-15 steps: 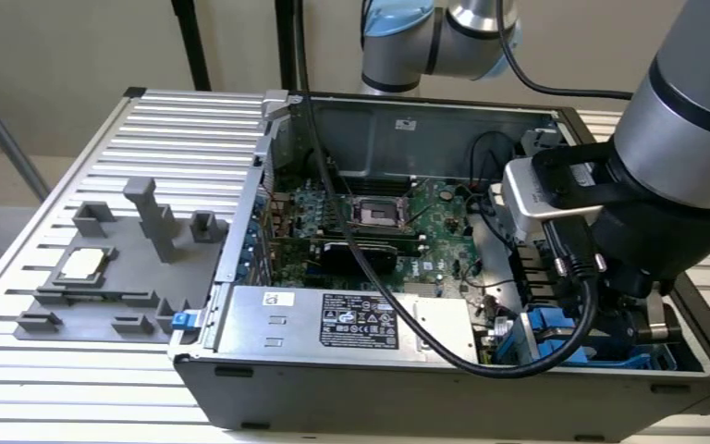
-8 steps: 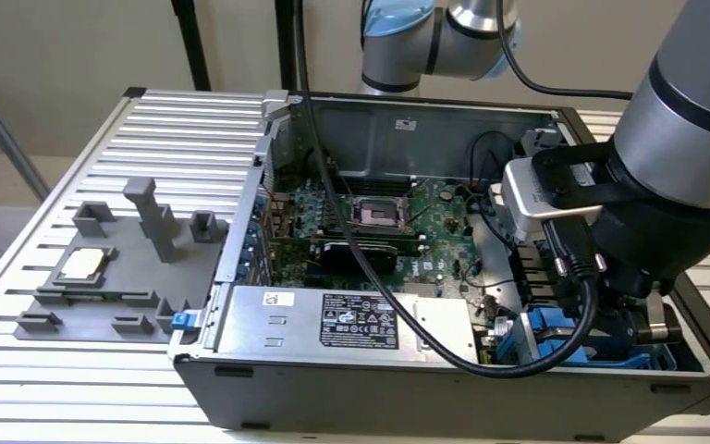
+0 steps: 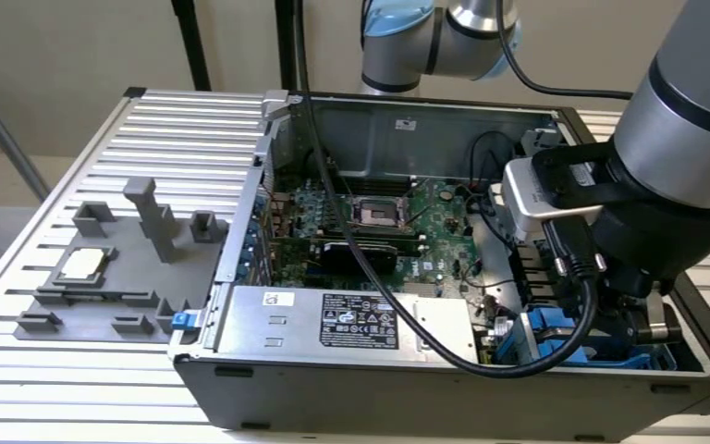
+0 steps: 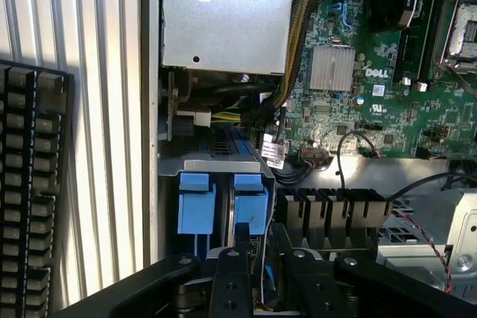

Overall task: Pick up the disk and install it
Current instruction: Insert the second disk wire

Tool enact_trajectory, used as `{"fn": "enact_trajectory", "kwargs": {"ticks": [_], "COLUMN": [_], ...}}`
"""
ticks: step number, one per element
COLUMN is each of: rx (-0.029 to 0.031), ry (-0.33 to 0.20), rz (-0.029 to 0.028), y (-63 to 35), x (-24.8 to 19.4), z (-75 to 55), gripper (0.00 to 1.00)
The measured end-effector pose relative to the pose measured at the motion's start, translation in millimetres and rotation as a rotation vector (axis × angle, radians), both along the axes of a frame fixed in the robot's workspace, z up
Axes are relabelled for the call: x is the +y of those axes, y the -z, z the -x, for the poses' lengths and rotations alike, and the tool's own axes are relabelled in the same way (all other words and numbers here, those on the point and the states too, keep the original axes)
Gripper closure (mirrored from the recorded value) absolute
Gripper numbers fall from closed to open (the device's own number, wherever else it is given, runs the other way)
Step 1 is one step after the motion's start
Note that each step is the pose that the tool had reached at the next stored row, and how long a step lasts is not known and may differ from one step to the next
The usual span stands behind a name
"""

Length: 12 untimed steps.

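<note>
The disk [image 4: 251, 200] stands on edge in the drive bay at the front corner of the open computer case [image 3: 330, 393]. Its blue plastic carrier end faces the wrist camera, and a thin pale edge runs back between my fingers. My gripper [image 4: 261, 252] is part open around the disk, one black finger [image 4: 241, 247] on each side of it. A second blue carrier [image 4: 197, 202] sits in the slot beside it. In the exterior view blue plastic [image 3: 555, 335] shows low in the case under the arm's wrist [image 3: 614, 231], which hides the fingers.
The motherboard [image 3: 373, 222] and a silver box with a black-and-white label [image 3: 348, 319] lie inside the case. Black cables [image 3: 368, 277] cross the case. A grey fixture [image 3: 96, 277] holding a small square chip [image 3: 84, 264] sits at the exterior view's left. A keyboard [image 4: 30, 184] lies outside the case.
</note>
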State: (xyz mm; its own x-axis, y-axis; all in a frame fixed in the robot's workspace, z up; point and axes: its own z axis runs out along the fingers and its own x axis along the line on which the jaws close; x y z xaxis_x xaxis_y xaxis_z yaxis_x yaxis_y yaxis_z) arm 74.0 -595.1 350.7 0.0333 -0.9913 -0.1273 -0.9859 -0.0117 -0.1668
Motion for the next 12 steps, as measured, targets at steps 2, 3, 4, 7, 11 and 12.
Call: {"fn": "enact_trajectory", "kwargs": {"ticks": [2, 3, 4, 7, 11, 12], "rx": [0.0, 0.0, 0.0, 0.0, 0.0, 0.0], "ry": [0.0, 0.0, 0.0, 0.0, 0.0, 0.0], "rz": [0.0, 0.0, 0.0, 0.0, 0.0002, 0.0005], "y": [0.0, -0.1, -0.3, -2.1, -5.8, -7.7], "x": [0.7, 1.4, 2.5, 7.2, 15.5, 17.5], "z": [0.0, 0.0, -0.1, -2.0, -7.1, -8.1], "gripper": [0.75, 0.75, 0.75, 0.75, 0.75, 0.75]}}
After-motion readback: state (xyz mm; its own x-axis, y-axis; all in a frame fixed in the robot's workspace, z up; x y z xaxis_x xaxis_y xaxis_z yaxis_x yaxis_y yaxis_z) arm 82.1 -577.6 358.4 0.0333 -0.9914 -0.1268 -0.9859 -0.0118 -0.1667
